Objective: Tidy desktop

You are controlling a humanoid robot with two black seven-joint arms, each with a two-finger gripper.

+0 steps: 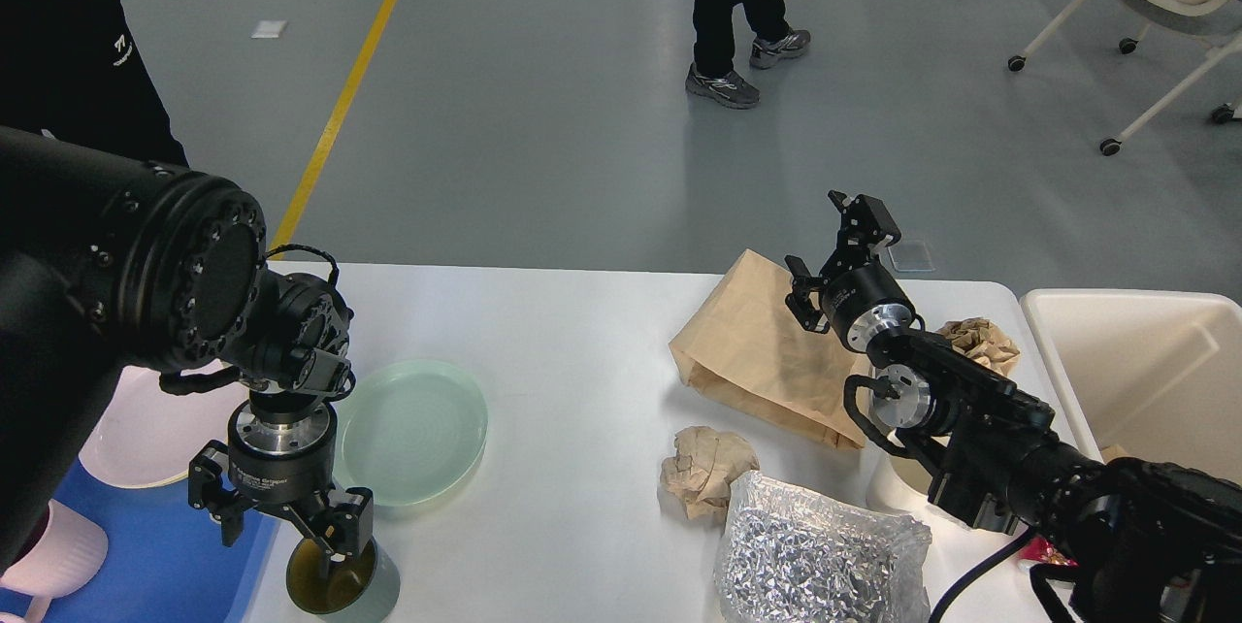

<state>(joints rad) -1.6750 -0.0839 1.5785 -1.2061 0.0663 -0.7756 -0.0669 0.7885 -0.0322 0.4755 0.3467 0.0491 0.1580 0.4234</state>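
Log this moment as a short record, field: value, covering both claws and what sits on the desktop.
left claw: pointing down over a green cup, near edge
right claw: open, empty, raised over the brown paper bag
desktop: white, cluttered
plate: pale green plate, left of centre
trash: crumpled paper ball; foil bag
bin: cream bin, right edge

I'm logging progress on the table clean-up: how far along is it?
Early. Looks done: a pink plate sits by the blue tray. In hand: nothing; the left claw is open over a cup. Left: green plate, paper bag, crumpled paper, foil; right claw is open, empty.
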